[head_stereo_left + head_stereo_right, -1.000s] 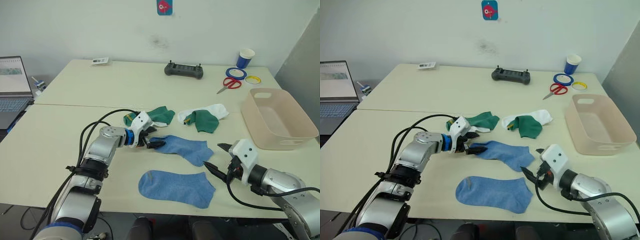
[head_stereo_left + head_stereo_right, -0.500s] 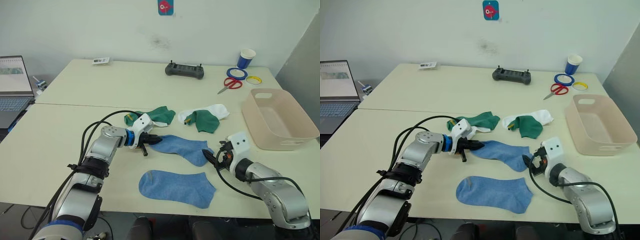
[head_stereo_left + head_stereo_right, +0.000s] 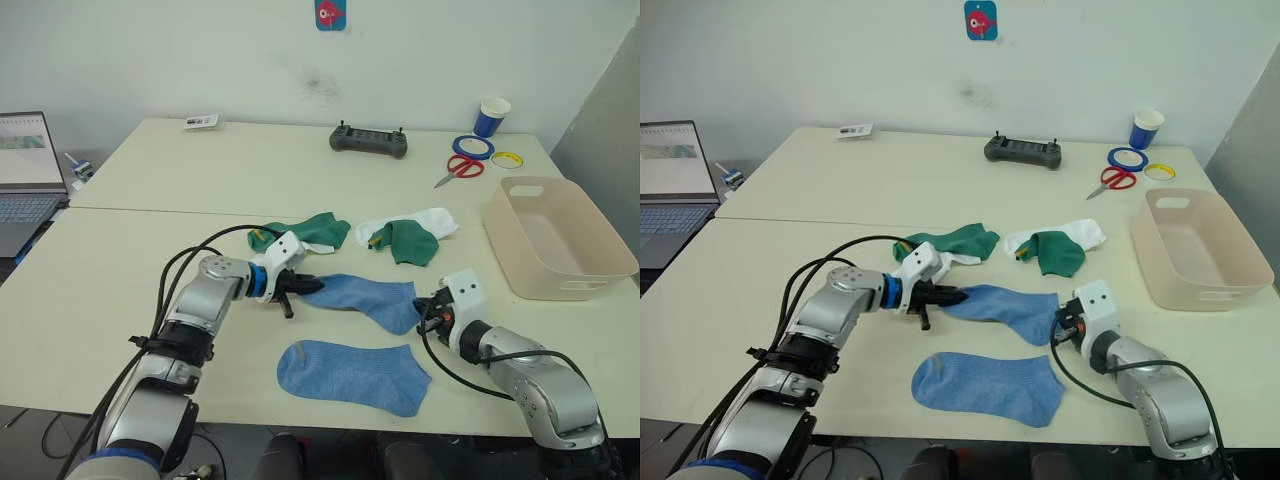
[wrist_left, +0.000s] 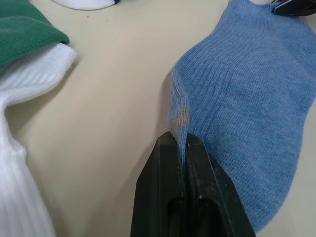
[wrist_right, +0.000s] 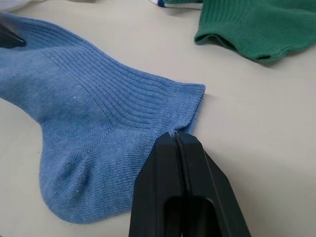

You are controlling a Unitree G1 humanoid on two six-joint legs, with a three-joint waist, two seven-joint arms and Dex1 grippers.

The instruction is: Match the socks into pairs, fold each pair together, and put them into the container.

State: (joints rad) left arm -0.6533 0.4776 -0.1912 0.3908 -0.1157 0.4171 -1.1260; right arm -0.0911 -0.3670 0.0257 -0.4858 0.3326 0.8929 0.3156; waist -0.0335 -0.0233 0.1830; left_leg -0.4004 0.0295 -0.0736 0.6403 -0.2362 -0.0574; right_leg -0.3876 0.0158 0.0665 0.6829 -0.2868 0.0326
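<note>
The desk point(image 3: 150, 180) is two pale tops pushed together, with wide bare surface on the left tool's outer side and behind both tools up to the wall. The container point(image 3: 556, 237) sits beyond the right tool on its outer side, well apart from it, close to the desk's right edge and holding nothing visible. The far blue sock point(image 3: 365, 296) lies stretched flat between the two tools. The near blue sock point(image 3: 352, 372) lies flat in front of them, close to the desk's front edge, apart from the held one. Just behind the left tool is a green sock point(image 3: 318, 229) lying over a white sock point(image 4: 19, 148); behind the right tool another green sock point(image 3: 408, 241) overlaps a second white sock point(image 3: 432, 219).

The left tool point(image 4: 183, 148) is clenched on the toe edge of the far blue sock, the fabric pinched into a small ridge between its fingers. The right tool point(image 5: 176, 138) is clenched on that sock's cuff edge, at the corner of the ribbed opening. A strip of bare desk separates the cuff from the green sock behind it.
</note>
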